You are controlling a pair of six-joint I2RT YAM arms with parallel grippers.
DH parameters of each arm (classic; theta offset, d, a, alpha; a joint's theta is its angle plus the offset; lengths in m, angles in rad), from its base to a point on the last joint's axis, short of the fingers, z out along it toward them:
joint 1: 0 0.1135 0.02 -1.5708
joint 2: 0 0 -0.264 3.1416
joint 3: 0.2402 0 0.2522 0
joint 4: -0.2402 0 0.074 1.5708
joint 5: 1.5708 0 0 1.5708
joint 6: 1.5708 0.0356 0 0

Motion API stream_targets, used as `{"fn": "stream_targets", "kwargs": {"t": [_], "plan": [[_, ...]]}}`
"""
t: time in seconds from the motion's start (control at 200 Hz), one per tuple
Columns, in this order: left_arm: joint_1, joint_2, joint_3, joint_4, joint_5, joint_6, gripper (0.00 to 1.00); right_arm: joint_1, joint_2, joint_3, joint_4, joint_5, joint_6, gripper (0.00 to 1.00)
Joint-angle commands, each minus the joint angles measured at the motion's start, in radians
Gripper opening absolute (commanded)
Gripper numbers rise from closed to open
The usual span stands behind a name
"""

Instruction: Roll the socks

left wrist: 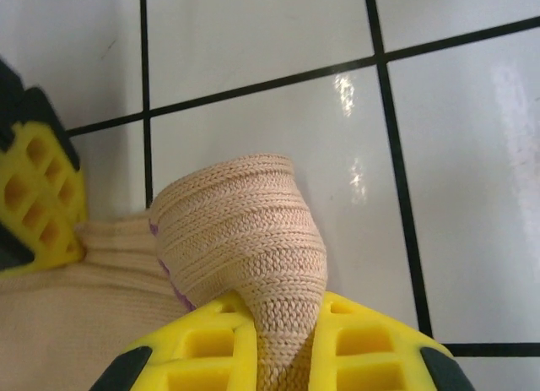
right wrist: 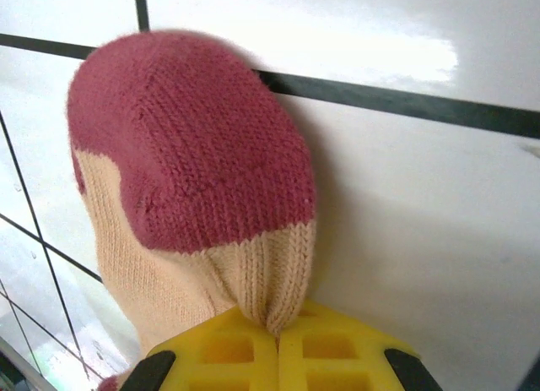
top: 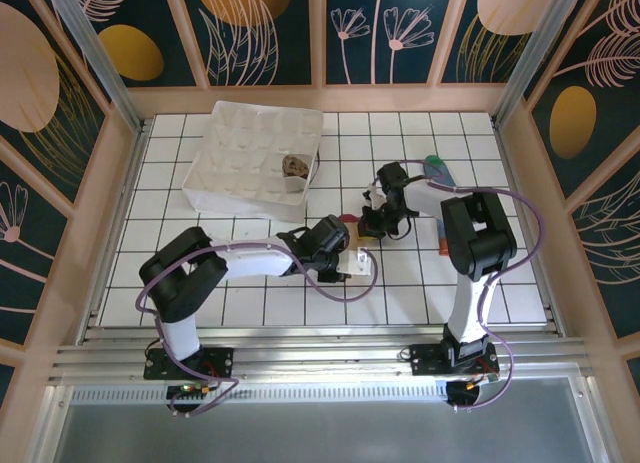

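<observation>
Here the beige sock (right wrist: pixel 194 154) lies near the middle of the bench (top: pixel 420 293), held at both ends between the two arms. Right pincer (right wrist: pixel 277 336) is closed on a fold of beige knit just under the red toe, pads nearly meeting. Left pincer (left wrist: pixel 283 344) is likewise clamped on a bunched ridge of the cuff end, with a sliver of purple stripe beside it. The long axis runs pincer to pincer, short and slack, on a diagonal in the top view: toe on the far side, cuff on the near side. Neither arm is nearer, since each has its own end. Judgement: rolling depends on turning one end toward the other along this line. The surface is glossy white tile with dark grid lines and looks slippery. The blue-grey sock (top: pixel 437 167) lies well apart at far right. The mottled brown sock (top: pixel 296 166) sits in a white tray (top: pixel 215 183) at far left.
</observation>
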Motion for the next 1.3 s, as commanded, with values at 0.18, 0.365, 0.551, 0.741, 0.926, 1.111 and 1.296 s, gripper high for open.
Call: {"fn": "stream_targets", "kwargs": {"t": [0.18, 0.365, 0.551, 0.741, 0.926, 1.111, 1.296], "plan": [[-0.002, 0.218, 0.213, -0.338, 0.314, 0.016, 0.0, 0.044, 0.102, -0.022, 0.154, 0.02, -0.038, 0.08], [0.03, 0.326, 0.304, -0.396, 0.492, -0.075, 0.0, 0.012, 0.024, -0.092, 0.181, -0.012, -0.042, 0.21], [0.081, 0.383, 0.356, -0.415, 0.585, -0.194, 0.0, -0.054, -0.1, -0.201, 0.22, -0.071, -0.022, 0.41], [0.139, 0.416, 0.376, -0.435, 0.632, -0.245, 0.0, -0.093, -0.248, -0.312, 0.215, -0.08, -0.001, 0.47], [0.172, 0.467, 0.438, -0.523, 0.669, -0.197, 0.0, -0.097, -0.363, -0.425, 0.252, -0.103, 0.065, 0.58], [0.185, 0.487, 0.457, -0.539, 0.68, -0.194, 0.0, -0.096, -0.459, -0.526, 0.298, -0.096, 0.137, 0.55], [0.199, 0.507, 0.479, -0.553, 0.664, -0.21, 0.0, -0.096, -0.542, -0.581, 0.305, -0.076, 0.185, 0.58]]}}
